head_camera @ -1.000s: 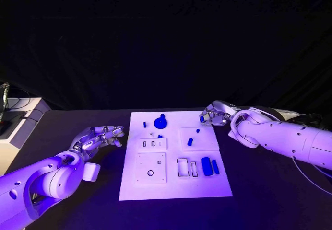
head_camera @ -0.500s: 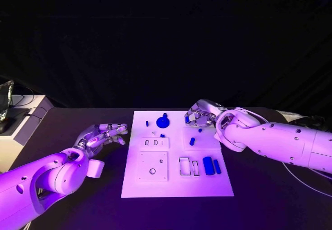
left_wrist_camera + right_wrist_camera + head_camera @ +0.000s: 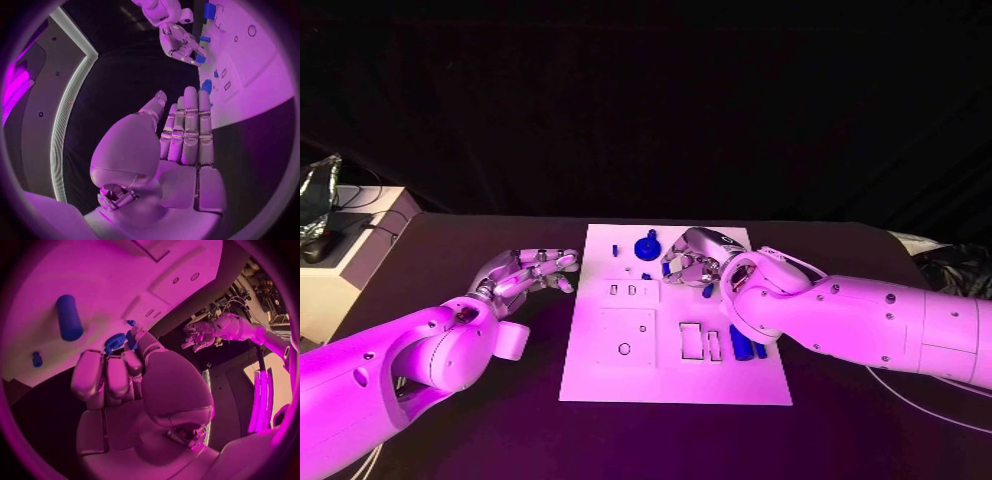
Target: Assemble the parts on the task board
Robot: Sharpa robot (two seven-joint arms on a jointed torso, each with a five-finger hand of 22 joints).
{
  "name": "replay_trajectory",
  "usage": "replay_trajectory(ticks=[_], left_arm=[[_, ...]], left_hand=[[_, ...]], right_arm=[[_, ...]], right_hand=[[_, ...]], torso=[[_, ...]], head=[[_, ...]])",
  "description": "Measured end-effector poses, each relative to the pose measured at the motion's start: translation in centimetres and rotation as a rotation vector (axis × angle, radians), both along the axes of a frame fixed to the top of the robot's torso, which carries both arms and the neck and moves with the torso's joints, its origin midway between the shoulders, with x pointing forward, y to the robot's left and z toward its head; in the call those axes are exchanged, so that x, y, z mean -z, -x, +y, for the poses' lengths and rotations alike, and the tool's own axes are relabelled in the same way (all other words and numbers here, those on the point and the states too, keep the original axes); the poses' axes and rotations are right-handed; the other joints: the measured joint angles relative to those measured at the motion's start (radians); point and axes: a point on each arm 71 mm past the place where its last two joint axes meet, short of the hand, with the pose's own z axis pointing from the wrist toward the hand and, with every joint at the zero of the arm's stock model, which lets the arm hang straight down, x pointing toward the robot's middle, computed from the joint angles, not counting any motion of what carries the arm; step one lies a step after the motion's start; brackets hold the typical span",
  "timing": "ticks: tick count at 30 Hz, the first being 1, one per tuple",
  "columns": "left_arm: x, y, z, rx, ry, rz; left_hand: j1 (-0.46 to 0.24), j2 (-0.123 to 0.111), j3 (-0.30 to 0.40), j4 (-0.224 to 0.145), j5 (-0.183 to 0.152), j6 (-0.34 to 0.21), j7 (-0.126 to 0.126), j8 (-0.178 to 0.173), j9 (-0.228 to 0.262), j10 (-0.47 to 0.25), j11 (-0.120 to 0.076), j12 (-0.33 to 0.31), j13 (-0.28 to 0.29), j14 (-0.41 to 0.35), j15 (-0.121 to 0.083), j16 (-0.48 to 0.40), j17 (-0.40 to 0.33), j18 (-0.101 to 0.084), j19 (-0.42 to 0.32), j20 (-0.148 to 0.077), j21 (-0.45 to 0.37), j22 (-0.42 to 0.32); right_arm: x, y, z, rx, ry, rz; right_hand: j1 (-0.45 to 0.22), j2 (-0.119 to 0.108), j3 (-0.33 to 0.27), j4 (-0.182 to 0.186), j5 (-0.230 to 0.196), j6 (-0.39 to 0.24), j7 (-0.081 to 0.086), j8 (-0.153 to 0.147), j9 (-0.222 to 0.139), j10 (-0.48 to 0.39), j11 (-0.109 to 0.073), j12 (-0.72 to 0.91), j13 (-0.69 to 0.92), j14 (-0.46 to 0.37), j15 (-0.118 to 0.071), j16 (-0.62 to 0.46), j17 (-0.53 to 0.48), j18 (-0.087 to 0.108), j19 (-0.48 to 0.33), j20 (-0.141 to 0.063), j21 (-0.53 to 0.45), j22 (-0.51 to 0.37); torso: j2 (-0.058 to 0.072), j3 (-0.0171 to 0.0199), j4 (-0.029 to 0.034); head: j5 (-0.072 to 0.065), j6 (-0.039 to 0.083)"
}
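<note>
The robot's silver right hand (image 3: 692,258) hangs over the far half of the flat white task board (image 3: 672,385), fingers curled close together, just beside the round-headed blue part (image 3: 648,246); whether they already pinch anything I cannot tell. Reaching so low, those fingers could knock that loose part or the small blue peg (image 3: 707,291) beneath them out of place. The right wrist view adds a blue cylinder (image 3: 69,317) lying beyond the fingertips. The silver left hand (image 3: 528,272) waits off the board, fingers straight and empty.
</note>
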Motion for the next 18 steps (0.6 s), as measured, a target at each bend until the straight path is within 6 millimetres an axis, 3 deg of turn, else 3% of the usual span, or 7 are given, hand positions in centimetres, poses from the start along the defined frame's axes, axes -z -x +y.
replay_trajectory(ticks=[9, 18], left_arm=[[0.0, 0.0, -0.1, 0.002, 0.0, 0.002], [0.0, 0.0, -0.1, 0.001, 0.0, 0.002]], left_hand=[[0.0, 0.0, 0.0, 0.0, 0.0, 0.0, 0.0, 0.0, 0.0, 0.0, 0.0, 0.0, 0.0, 0.0, 0.0, 0.0, 0.0, 0.0, 0.0, 0.0, 0.0, 0.0], [0.0, 0.0, 0.0, 0.0, 0.0, 0.0, 0.0, 0.0, 0.0, -0.004, -0.004, 0.0, 0.0, 0.0, 0.0, 0.0, 0.0, 0.0, 0.0, 0.0, 0.0, 0.0]], right_arm=[[1.2, 0.8, 2.1, -0.013, 0.001, 0.022], [1.6, 0.8, 3.0, -0.013, 0.009, 0.024]], right_hand=[[0.0, 0.0, 0.0, 0.0, 0.0, 0.0, 0.0, -0.004, 0.001, 0.0, 0.0, 0.0, 0.0, 0.0, 0.0, -0.004, -0.003, 0.0, 0.0, 0.0, -0.005, 0.0], [0.0, 0.0, 0.002, -0.004, 0.004, -0.001, 0.001, 0.0, 0.001, 0.001, 0.001, 0.0, 0.001, 0.0, 0.0, -0.004, -0.004, 0.0, 0.0, 0.0, -0.005, 0.0]], torso=[[0.0, -0.0002, 0.0025], [0.001, -0.0006, 0.0025]], head=[[0.006, -0.009], [0.011, -0.013]])
